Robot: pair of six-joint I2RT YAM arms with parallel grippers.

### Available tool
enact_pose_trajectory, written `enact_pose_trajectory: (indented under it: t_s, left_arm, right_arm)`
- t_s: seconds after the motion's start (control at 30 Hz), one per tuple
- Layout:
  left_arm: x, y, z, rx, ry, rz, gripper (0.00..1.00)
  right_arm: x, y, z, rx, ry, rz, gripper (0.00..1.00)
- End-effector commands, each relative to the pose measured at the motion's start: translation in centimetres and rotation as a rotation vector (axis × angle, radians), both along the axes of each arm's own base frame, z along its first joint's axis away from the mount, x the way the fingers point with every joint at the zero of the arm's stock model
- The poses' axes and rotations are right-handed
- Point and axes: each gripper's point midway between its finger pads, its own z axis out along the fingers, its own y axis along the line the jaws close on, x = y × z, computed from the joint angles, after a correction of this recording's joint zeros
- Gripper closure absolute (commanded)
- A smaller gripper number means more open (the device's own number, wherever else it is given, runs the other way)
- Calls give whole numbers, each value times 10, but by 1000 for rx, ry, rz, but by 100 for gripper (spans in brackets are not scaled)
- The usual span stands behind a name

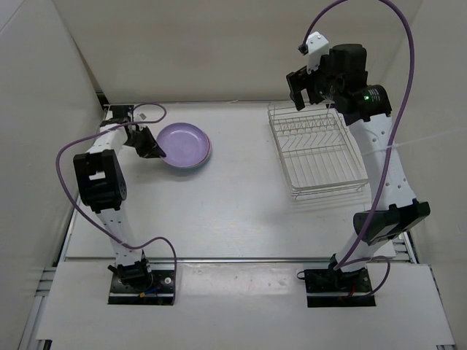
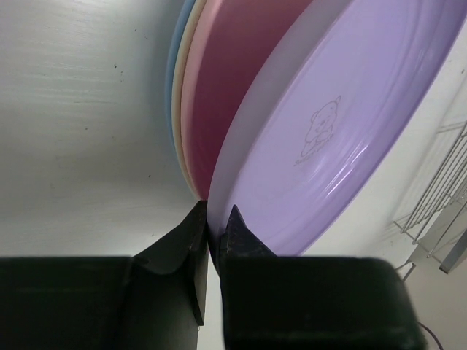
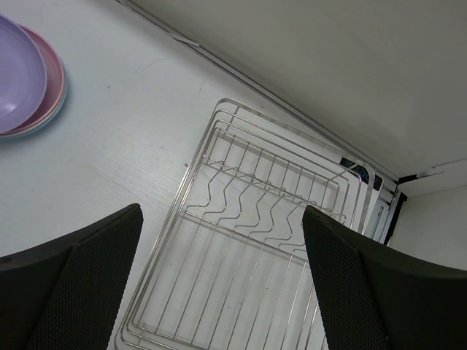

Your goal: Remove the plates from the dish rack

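Left tool (image 2: 215,216) pinches face-up purple plate (image 2: 343,124) by rim; right tool (image 3: 220,211) gapes above dish rack (image 1: 318,154).

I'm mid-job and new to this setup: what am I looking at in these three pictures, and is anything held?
Two robot arms are bolted at the near edge of the table. The overhead picture shows both; the other two come from a camera on each wrist. On the table lie an empty wire dish rack and stacked plates, the purple plate on top, a pink plate under it. The left hand pinches the purple plate's rim; the right hand hangs open above the rack, holding nothing.
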Motion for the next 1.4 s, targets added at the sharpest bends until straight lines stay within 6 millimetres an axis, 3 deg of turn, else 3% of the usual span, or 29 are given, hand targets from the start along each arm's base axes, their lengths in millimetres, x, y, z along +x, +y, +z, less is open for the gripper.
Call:
enact_pose_trajectory:
  t_s: [0.0,0.2,0.6,0.77,0.87,1.17,1.37]
  left_arm:
    - [3,-6,9,-27,-27,-11,83]
    - [5,-10,8,-27,-29,-20,64]
    - [7,-11,8,-41,-26,-18,58]
    - [-1,-12,8,-43,-16,-17,47]
    - [-4,-17,9,-43,-15,-26,47]
    - [-6,-16,5,-36,-3,-23,72]
    - [-6,-16,5,-36,-3,-23,74]
  right_arm:
    - [-8,-2,25,9,-73,4,7]
    - [-8,-2,25,9,-73,4,7]
    - [-8,-2,25,9,-73,4,7]
    - [-8,-2,28,11,-82,4,7]
    - [-8,-2,28,11,-82,4,7]
    - [-12,-1,26,11,-71,12,7]
    - [-12,-1,26,11,-71,12,7]
